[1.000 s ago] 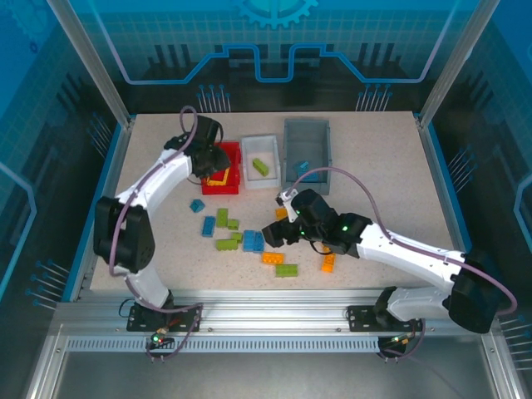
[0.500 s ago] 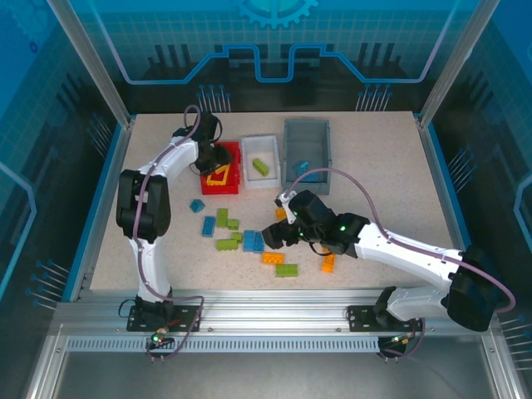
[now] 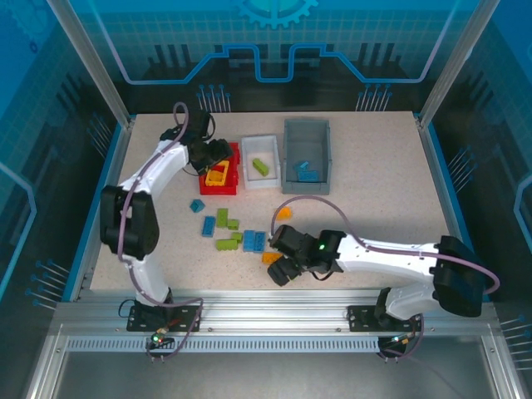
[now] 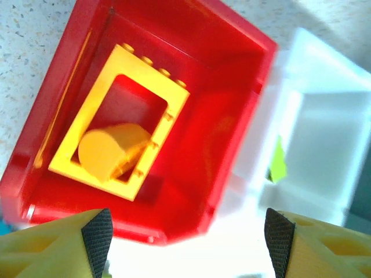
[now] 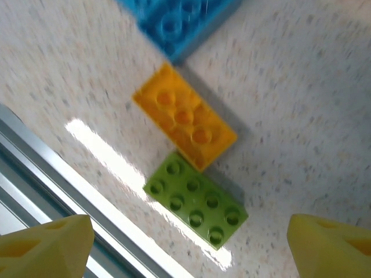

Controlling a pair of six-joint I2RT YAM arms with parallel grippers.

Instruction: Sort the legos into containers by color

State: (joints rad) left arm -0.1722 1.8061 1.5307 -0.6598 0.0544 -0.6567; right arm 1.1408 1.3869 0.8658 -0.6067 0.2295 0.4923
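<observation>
My left gripper (image 3: 216,153) hangs open over the red container (image 3: 233,179), nothing between its fingers. In the left wrist view the red container (image 4: 226,87) holds a yellow frame piece (image 4: 148,78) and a rounded orange lego (image 4: 110,152); the left gripper (image 4: 187,243) is above its near wall. The white container (image 3: 268,179) holds a green lego (image 3: 260,166). A blue lego (image 3: 307,172) lies in the grey container (image 3: 307,137). My right gripper (image 3: 281,270) is open, low over an orange lego (image 5: 185,119) and a green lego (image 5: 196,200), the right gripper (image 5: 188,249) straddling them.
Loose legos lie mid-table: blue ones (image 3: 197,204) (image 3: 208,225) (image 3: 253,241), green ones (image 3: 222,218) (image 3: 226,243), an orange one (image 3: 285,214). The table's metal front rail (image 5: 35,168) runs close beside the right gripper. A blue lego (image 5: 179,20) lies just beyond the orange one.
My left gripper has opened wider above the red container. The right arm has swung from mid-table toward the front edge and now covers the orange and green legos there.
</observation>
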